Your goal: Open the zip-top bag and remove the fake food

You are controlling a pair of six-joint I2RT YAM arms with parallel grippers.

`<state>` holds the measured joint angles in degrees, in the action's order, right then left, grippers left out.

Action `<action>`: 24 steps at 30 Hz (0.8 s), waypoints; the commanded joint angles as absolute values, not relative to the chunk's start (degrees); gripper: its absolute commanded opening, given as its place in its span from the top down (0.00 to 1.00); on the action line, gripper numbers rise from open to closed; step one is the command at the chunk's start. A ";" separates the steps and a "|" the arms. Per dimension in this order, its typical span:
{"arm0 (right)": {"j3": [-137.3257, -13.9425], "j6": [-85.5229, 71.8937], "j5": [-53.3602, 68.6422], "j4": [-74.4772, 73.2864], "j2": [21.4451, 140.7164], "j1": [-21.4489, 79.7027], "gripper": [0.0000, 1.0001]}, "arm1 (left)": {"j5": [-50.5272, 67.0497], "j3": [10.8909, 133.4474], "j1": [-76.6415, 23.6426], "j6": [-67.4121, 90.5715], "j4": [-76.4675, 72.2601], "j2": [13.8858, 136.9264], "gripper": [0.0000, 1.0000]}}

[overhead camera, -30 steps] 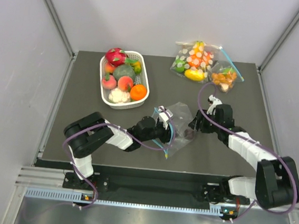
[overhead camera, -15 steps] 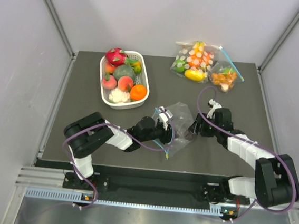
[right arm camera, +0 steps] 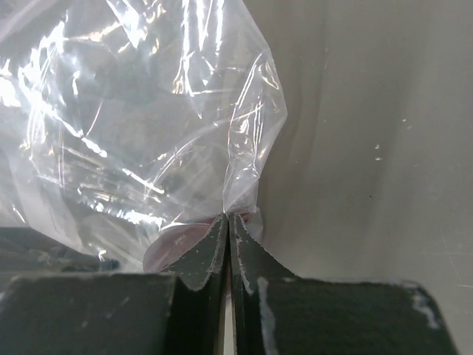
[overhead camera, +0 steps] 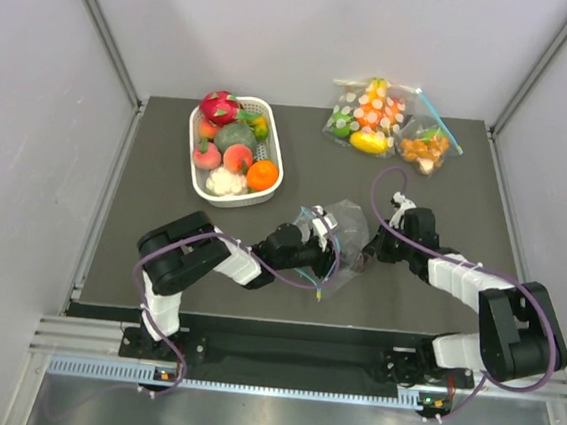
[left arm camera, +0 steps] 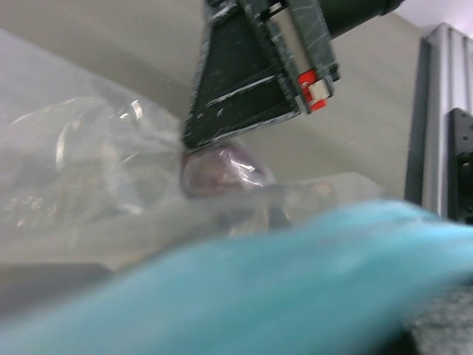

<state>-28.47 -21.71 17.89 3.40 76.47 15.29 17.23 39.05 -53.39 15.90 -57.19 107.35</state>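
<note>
The zip-top bag [overhead camera: 347, 227] lies crumpled on the dark mat between my two grippers. Its clear film [right arm camera: 148, 111] fills the upper left of the right wrist view. My right gripper [right arm camera: 229, 219] is shut, pinching a fold of the film at the bag's right side [overhead camera: 368, 249]. My left gripper [overhead camera: 322, 228] is at the bag's zip edge. The blurred teal zip strip [left arm camera: 259, 288] fills the bottom of the left wrist view and hides the fingers that hold it. One pinkish piece of fake food [left arm camera: 222, 168] shows inside the bag, just beside the right fingertips [right arm camera: 174, 248].
A white basket [overhead camera: 273, 149] at the back left holds toy fruits and vegetables. A polka-dot bag [overhead camera: 366, 115] and a small bag of orange pieces [overhead camera: 425, 146] lie at the back right. Grey walls enclose the mat on three sides.
My right gripper moved down to the bag and closed on its film. The left gripper shifted right with the zip edge, bunching the bag between the two.
</note>
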 commanded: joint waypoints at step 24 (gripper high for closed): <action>-26.37 -22.24 20.39 4.04 73.74 15.91 1.00 | 14.15 42.01 -54.67 16.61 -67.59 114.34 0.69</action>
<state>-26.98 -21.69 18.06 4.62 75.24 15.22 15.94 41.71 -54.50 18.20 -64.64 114.17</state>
